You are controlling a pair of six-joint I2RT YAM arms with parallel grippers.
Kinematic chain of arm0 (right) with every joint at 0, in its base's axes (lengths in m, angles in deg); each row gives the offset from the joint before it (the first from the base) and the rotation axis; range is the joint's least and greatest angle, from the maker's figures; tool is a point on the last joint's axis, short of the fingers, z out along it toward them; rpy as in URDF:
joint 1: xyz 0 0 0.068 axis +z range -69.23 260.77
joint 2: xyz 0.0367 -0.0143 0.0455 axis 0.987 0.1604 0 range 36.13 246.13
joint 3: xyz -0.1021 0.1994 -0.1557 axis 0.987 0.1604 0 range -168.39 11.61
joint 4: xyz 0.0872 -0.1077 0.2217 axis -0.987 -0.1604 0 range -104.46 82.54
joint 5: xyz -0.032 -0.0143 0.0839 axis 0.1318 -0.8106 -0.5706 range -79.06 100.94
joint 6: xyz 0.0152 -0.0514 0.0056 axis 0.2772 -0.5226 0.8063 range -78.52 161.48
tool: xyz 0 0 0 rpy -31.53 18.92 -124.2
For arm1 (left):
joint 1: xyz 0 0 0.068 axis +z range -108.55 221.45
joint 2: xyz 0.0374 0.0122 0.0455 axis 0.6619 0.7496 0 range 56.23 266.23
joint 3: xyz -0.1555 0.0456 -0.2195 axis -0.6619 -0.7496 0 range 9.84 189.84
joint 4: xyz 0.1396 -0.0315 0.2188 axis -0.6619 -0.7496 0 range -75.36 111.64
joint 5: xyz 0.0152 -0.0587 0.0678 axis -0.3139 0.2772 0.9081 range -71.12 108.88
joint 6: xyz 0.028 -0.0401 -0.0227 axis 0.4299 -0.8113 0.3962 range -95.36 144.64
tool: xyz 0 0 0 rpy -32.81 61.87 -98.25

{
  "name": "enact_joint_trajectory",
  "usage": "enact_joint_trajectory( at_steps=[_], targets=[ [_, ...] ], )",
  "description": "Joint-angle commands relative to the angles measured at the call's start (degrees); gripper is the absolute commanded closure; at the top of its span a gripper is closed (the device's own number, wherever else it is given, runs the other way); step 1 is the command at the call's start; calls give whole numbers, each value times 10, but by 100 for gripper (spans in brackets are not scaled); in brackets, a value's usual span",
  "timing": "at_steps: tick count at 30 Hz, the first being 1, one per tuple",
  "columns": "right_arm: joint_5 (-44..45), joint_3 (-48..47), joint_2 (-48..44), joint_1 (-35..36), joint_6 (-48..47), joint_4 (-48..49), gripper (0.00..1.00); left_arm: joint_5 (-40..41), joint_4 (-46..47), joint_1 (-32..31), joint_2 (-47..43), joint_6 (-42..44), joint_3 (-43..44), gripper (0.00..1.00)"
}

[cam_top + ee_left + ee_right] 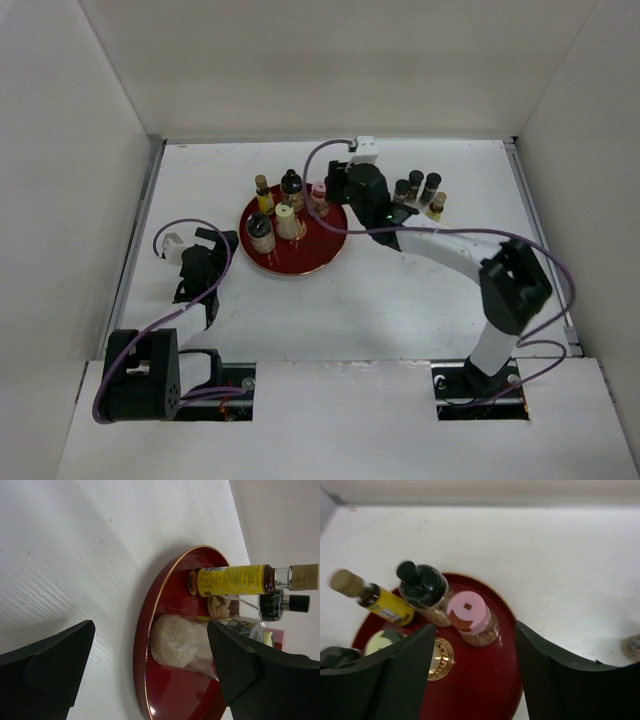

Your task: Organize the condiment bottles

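Observation:
Five condiment bottles stand on the round red tray (322, 255): a yellow-labelled tan-capped bottle (263, 191), a black-capped bottle (291, 186), a pink-capped jar (319, 196), a cream-capped bottle (287, 221) and a black-capped jar (261, 233). Several black-capped bottles (418, 190) stand on the table right of the tray. My right gripper (475, 625) is open above the tray's right side, just behind the pink-capped jar (468, 612). My left gripper (151, 625) is open and empty at the tray's left rim (141, 645), facing a jar of pale contents (175, 640).
White walls close in the table on the left, back and right. The right arm's cable loops over the table's back right part. In the right wrist view, one off-tray bottle (634, 647) shows at the right edge.

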Motion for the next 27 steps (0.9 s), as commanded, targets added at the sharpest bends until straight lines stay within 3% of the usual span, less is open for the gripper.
enact_joint_trajectory(
  at_steps=[1, 4, 7, 9, 12, 14, 20, 27],
  targets=[
    [20, 64, -130, -23, 11, 78, 42, -3, 26, 2, -17, 6, 3, 0],
    [57, 137, -217, -68, 27, 64, 67, 4, 26, -3, -18, 6, 2, 0],
    [107, 178, -286, -128, 66, -14, 70, -4, 29, -5, -1, 1, 5, 0],
    [121, 199, -313, -164, 77, -41, 65, -5, 31, -8, 1, -1, 6, 0],
    [138, 211, -316, -207, 66, -67, 42, 3, 31, -10, 1, 1, 5, 0],
    [133, 208, -301, -227, 63, -88, 34, -2, 31, -6, 0, 0, 4, 0],
    [87, 177, -246, -242, 48, -123, 28, 9, 26, -10, -8, 6, 4, 0],
    [71, 168, -203, -244, 52, -131, 28, 3, 30, -13, 4, 5, 7, 0]
  ],
)
